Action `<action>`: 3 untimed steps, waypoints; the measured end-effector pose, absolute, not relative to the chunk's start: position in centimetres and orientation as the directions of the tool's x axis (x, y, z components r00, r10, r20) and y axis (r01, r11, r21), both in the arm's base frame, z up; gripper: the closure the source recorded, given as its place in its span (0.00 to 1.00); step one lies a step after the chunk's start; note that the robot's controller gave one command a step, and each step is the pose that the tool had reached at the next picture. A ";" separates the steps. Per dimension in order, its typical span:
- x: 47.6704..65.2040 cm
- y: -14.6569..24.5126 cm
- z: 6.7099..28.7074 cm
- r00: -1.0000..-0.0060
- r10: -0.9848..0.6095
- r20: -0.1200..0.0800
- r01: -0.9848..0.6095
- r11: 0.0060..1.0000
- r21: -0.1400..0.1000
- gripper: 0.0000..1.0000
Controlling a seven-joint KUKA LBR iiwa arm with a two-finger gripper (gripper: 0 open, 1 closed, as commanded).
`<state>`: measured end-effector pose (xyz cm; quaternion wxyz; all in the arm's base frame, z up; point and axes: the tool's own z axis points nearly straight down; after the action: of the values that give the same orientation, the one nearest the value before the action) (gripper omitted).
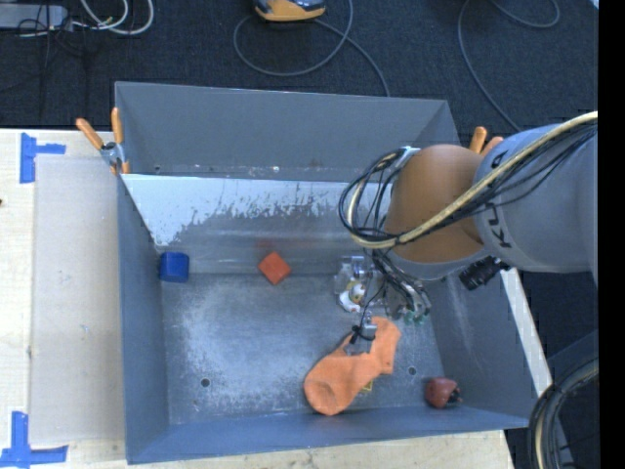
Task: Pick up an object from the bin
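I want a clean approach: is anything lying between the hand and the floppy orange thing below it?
Nothing visible. The hand is right at the upper end of the floppy orange thing; the orange cube, blue cube and dark red lump lie apart.

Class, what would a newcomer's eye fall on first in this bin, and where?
The limp orange cloth near the front wall of the bin, with the pincer at its upper end. Next, a blue cube at the left and an orange-red cube toward the back.
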<state>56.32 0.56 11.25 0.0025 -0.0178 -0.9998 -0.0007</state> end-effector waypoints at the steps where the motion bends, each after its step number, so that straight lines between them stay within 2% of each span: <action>1: 53.9 -0.5 8.1 -0.995 0.103 0.004 0.103 0.995 -0.003 0.00; 2: 49.6 -1.0 6.9 -0.986 -0.166 0.009 -0.166 0.986 0.004 1.00; 3: 49.6 -1.0 6.9 -0.986 -0.165 0.009 -0.165 0.986 0.004 1.00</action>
<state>49.59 -0.97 6.93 0.0047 0.0826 -0.9966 -0.0016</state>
